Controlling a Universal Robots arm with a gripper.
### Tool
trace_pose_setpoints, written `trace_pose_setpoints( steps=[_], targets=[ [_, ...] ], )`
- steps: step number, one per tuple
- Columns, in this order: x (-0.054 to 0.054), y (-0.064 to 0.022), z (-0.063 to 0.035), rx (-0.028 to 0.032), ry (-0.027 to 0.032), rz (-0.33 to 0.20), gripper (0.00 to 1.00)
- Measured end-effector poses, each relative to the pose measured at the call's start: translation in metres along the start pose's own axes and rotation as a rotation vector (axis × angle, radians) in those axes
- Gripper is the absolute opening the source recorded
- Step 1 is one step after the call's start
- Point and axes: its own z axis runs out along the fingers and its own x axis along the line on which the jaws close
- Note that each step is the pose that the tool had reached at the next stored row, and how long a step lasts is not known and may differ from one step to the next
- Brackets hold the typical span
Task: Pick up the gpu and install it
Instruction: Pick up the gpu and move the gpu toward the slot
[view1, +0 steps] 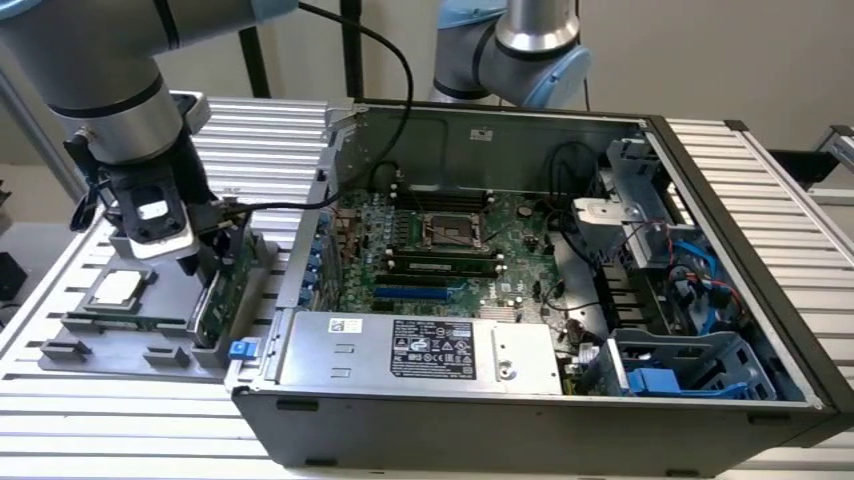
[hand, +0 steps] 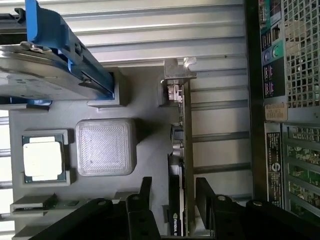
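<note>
Claw (hand: 175, 182) released, jaws spread to either side of the gpu (hand: 187, 140) with a gap showing at one finger (hand: 146, 192); nothing gripped. Claw hangs low over the gray tray (view1: 94, 345), at the tray side nearest the open computer case (view1: 534, 425). Gpu stands on its long edge in a slot of the tray, silver bracket at the end away from the claw. Also on the tray: a CPU chip (hand: 42, 158) in a square pocket, a gray square block (hand: 105, 146) between chip and gpu, and a hard drive (hand: 40, 67) with blue frame. Tray sits on the slatted counter (view1: 134, 440), the case just beside it.
</note>
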Motion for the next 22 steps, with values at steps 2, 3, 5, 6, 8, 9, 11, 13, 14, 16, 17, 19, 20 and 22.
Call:
trace_pose_setpoints(
  steps=[2, 3, 5, 6, 8, 9, 11, 13, 14, 16, 17, 19, 20, 22],
  targets=[
    [0.000, 0.0005, 0.0036, 0.0000, -0.0005, 0.002, 1.00],
    [0.000, 0.0009, 0.0054, 0.0000, -0.0010, 0.002, 1.00],
    [0.001, 0.0025, 0.0086, 0.0000, -0.0022, 0.002, 1.00],
    [0.001, 0.0034, 0.0101, 0.0001, -0.0033, 0.002, 1.00],
    [0.001, 0.0035, 0.0125, 0.0014, -0.0077, 0.001, 1.00],
    [0.001, 0.0035, 0.0133, 0.0026, -0.0096, 0.001, 1.00],
    [0.001, 0.0035, 0.0146, 0.0051, -0.0111, 0.001, 1.00],
    [0.001, 0.0034, 0.0153, 0.0076, -0.0113, 0.001, 1.00],
    [0.001, 0.0034, 0.0153, 0.0080, -0.0112, 0.001, 1.00],
    [0.001, 0.0034, 0.0154, 0.0080, -0.0114, 0.001, 1.00],
    [0.001, 0.0034, 0.0156, 0.0078, -0.0115, 0.001, 1.00],
    [0.001, 0.0034, 0.0156, 0.0077, -0.0116, 0.001, 1.00],
    [0.001, 0.0035, 0.0157, 0.0076, -0.0117, 0.001, 1.00],
    [0.000, 0.0035, 0.0158, 0.0075, -0.0118, 0.001, 1.00]
  ],
)
